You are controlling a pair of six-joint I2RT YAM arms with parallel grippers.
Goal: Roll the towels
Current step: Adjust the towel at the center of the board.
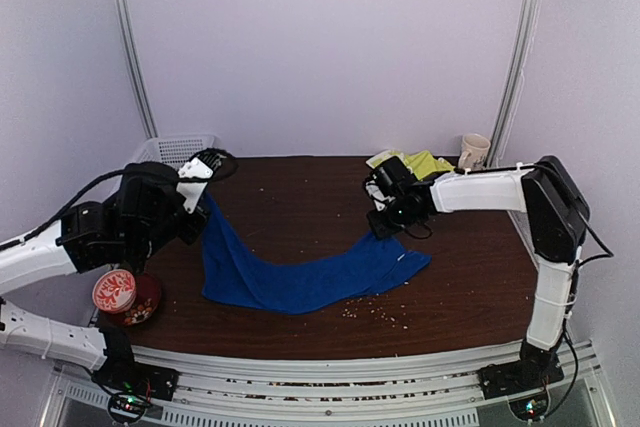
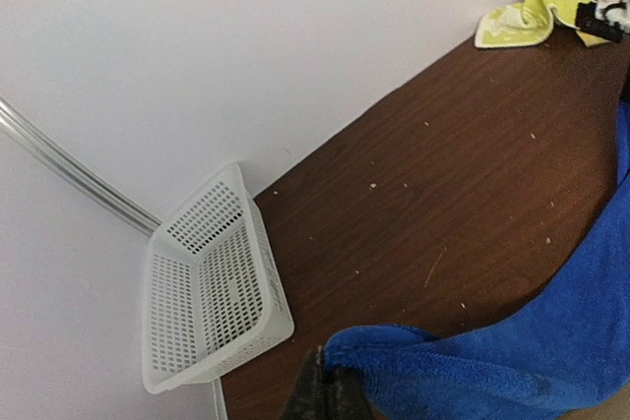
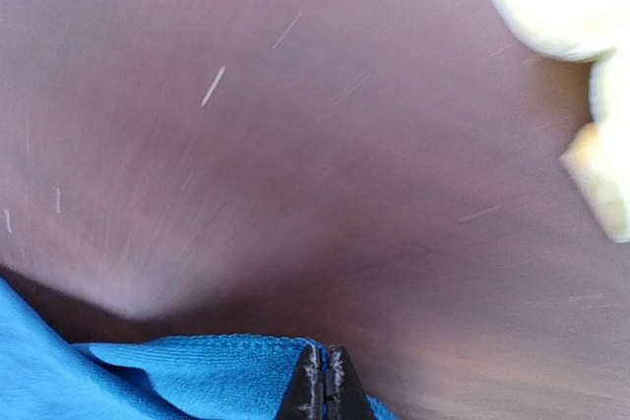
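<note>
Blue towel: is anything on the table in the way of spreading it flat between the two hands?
Nothing visible does. The left hand and right hand each pinch the blue towel; the table between them holds only crumbs. The yellow towel and basket sit at the far edge.

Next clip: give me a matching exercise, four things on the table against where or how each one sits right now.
Things:
1. blue towel
2. yellow towel
3. basket
4. cup

Places or states:
A. far left corner, against the wall
B. lifted at both ends, sagging onto the middle of the table
C. upright at the far right corner
D. crumpled at the far edge, just left of the cup

Pairs: 1-B, 2-D, 3-A, 4-C
</note>
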